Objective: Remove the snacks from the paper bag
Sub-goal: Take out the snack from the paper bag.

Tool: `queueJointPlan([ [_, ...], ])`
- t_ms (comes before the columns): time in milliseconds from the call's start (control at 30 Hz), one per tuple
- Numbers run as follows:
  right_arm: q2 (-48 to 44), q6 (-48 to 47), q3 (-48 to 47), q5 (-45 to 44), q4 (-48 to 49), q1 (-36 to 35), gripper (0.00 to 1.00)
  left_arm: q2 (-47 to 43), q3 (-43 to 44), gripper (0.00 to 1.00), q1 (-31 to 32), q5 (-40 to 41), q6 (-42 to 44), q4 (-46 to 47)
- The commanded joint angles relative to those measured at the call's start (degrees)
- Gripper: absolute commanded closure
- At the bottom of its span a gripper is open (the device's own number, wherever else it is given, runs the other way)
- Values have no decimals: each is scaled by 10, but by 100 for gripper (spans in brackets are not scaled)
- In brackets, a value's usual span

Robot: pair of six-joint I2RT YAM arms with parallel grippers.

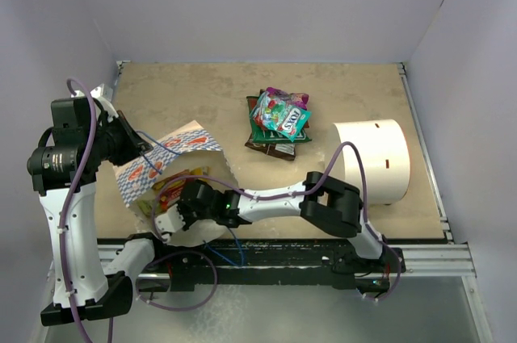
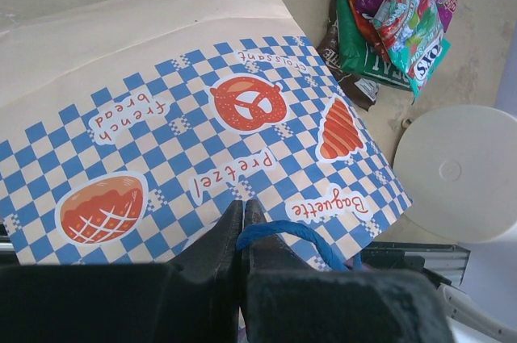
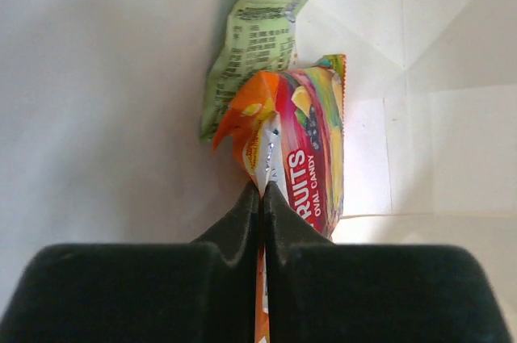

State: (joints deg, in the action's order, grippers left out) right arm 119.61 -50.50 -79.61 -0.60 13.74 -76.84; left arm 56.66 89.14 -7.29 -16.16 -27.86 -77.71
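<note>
Orange-red shiny candy packet [image 3: 303, 149] sits inside the blue-checked white paper bag [image 1: 174, 153], pinched by the right gripper's [image 3: 262, 191] closed fingers, a pale green packet [image 3: 254, 44] just behind. The left gripper [image 2: 243, 212] clamps the bag's thin blue string handle [image 2: 283, 232].

Robot lab booth, plain white walls [image 1: 258, 4], tabletop [image 1: 202, 93]
</note>
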Motion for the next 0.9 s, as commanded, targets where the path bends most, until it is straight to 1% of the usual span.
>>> queueJointPlan([
  [0,-30,42,-34,-7,42,15,100,-3,15,100,3,-2,6,4],
  [133,-56,62,-25,25,40,25,100,-5,13,100,3,3,4,7],
  [367,-142,99,25,106,60,27,100,-12,4,100,3,16,0,15],
  [733,-267,155,63,137,38,27,100,-25,-26,100,3,42,-11,46],
  [867,-319,158,77,132,11,27,100,-24,-30,100,3,55,-15,62],
])
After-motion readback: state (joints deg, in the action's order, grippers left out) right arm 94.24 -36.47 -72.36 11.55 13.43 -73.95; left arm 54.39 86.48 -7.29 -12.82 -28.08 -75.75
